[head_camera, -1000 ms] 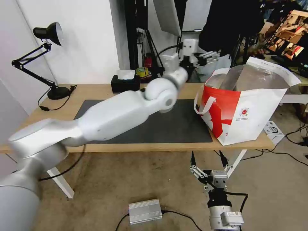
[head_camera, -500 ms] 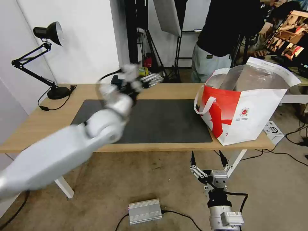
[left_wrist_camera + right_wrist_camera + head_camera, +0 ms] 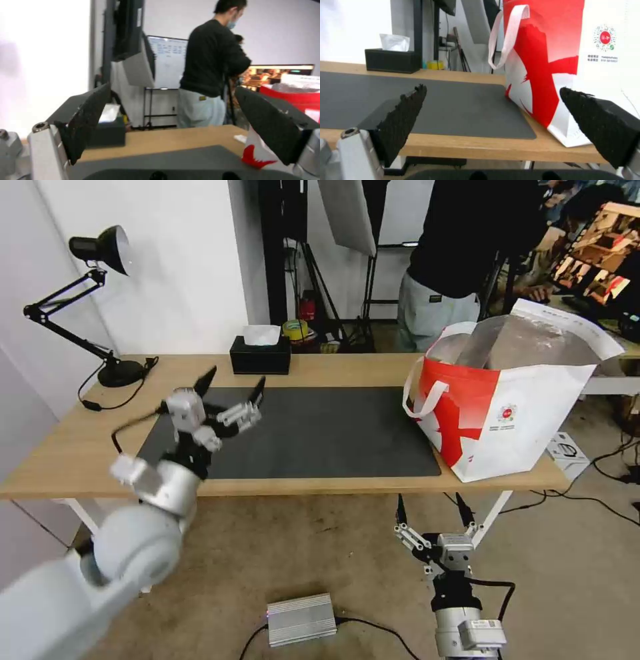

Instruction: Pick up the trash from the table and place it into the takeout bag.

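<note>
Your left gripper (image 3: pixel 230 385) hangs over the left end of the dark grey mat (image 3: pixel 320 430), fingers spread wide with nothing between them. Through the left wrist view you can see the same thing: two black pads apart, with the worktop (image 3: pixel 173 136) and mat running out ahead of them.

Your right gripper (image 3: pixel 432 509) sits low, in front of the worktop's front edge and a little above table height, pointing forward, and it's spread wide too with nothing in it. In the right wrist view the wooden front edge crosses right in front of the pads, with the mat's near corner just behind it.

The takeout bag (image 3: pixel 510 400) stands upright at the right end of the worktop, mouth open, silver lining showing. Its near bottom corner sits right at the front edge, and the bag overlaps the mat's right edge a bit. One white strap handle (image 3: pixel 421 400) loops out toward the middle of the mat.

As for the trash, I can't spot any of it on the worktop, and I can't tell what's inside the bag from here.

Room-wise, the whole mat between the left gripper and the bag is open. The black tissue box (image 3: pixel 261 355) sits along the back edge just behind the mat, and the desk lamp (image 3: pixel 100 300) stands at the back left corner, its arm reaching out past the left end.
</note>
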{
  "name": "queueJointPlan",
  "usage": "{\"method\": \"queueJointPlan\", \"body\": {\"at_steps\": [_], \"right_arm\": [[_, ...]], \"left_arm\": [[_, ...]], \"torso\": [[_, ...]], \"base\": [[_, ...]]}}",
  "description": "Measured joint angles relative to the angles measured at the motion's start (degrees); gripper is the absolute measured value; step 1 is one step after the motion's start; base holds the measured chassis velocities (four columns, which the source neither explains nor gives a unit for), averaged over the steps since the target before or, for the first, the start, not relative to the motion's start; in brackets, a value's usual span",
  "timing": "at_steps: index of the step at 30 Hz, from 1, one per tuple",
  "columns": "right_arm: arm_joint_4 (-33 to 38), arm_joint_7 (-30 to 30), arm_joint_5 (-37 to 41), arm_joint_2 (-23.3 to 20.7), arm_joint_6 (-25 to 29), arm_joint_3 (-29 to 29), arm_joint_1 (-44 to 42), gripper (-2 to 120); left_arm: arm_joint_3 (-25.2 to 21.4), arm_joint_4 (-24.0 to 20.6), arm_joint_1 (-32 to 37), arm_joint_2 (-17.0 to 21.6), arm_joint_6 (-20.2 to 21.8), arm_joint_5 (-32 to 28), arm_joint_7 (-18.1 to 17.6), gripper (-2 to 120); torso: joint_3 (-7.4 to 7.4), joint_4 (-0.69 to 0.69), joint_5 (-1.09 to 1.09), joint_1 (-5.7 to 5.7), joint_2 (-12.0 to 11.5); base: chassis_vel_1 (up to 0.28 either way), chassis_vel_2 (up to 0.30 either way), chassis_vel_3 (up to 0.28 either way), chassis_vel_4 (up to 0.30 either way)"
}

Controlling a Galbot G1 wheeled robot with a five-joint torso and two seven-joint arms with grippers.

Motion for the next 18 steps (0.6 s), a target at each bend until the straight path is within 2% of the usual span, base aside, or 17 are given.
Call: {"method": "queueJointPlan", "body": {"at_steps": [1,3,5,6,9,11,13,15,17,18], "right_arm": [[0.0,0.0,0.0,0.0,0.0,0.0,0.0,100],[0.0,0.0,0.0,0.0,0.0,0.0,0.0,100],[0.0,0.0,0.0,0.0,0.0,0.0,0.0,100],[0.0,0.0,0.0,0.0,0.0,0.0,0.0,100],[0.0,0.0,0.0,0.0,0.0,0.0,0.0,100],[0.0,0.0,0.0,0.0,0.0,0.0,0.0,100],[0.0,0.0,0.0,0.0,0.0,0.0,0.0,100],[0.0,0.0,0.0,0.0,0.0,0.0,0.0,100],[0.0,0.0,0.0,0.0,0.0,0.0,0.0,100],[0.0,0.0,0.0,0.0,0.0,0.0,0.0,100]], "left_arm": [[0.0,0.0,0.0,0.0,0.0,0.0,0.0,100],[-3.8,-0.3,8.9,-5.4,-1.7,6.7,1.6,100],[-5.4,-0.6,12.0,-7.8,-2.4,10.0,3.0,100],[-5.4,-0.6,12.0,-7.8,-2.4,10.0,3.0,100],[-9.2,-2.0,20.7,-15.4,-5.5,19.2,5.8,100],[-9.5,-2.1,21.7,-16.5,-6.1,20.3,5.9,100],[-10.5,-2.0,25.4,-20.8,-8.8,24.8,6.9,100],[-10.8,-1.9,26.2,-21.8,-9.4,25.4,7.4,100],[-11.2,-1.6,29.0,-25.6,-11.1,28.2,8.6,100],[-11.3,-1.5,29.3,-26.1,-11.3,28.8,8.6,100]], "torso": [[0.00,0.00,0.00,0.00,0.0],[0.00,0.02,-0.03,0.00,0.0],[0.00,0.02,-0.02,0.00,0.0],[0.00,0.02,-0.02,0.00,0.0],[0.00,0.01,0.00,0.00,0.0],[0.00,0.01,0.00,0.00,0.0],[0.00,0.01,0.00,0.00,0.0],[0.00,0.01,0.00,0.00,0.0],[0.00,0.01,0.00,0.00,0.0],[0.00,0.00,0.00,0.00,0.0]], "base": [[0.000,0.000,0.000,0.000],[0.000,0.000,0.000,0.000],[0.000,0.000,0.000,0.000],[0.000,0.000,0.000,0.000],[0.000,0.000,0.000,0.000],[0.000,0.000,0.000,0.000],[0.000,0.000,0.000,0.000],[0.000,0.000,0.000,0.000],[0.000,0.000,0.000,0.000],[0.000,0.000,0.000,0.000]]}}
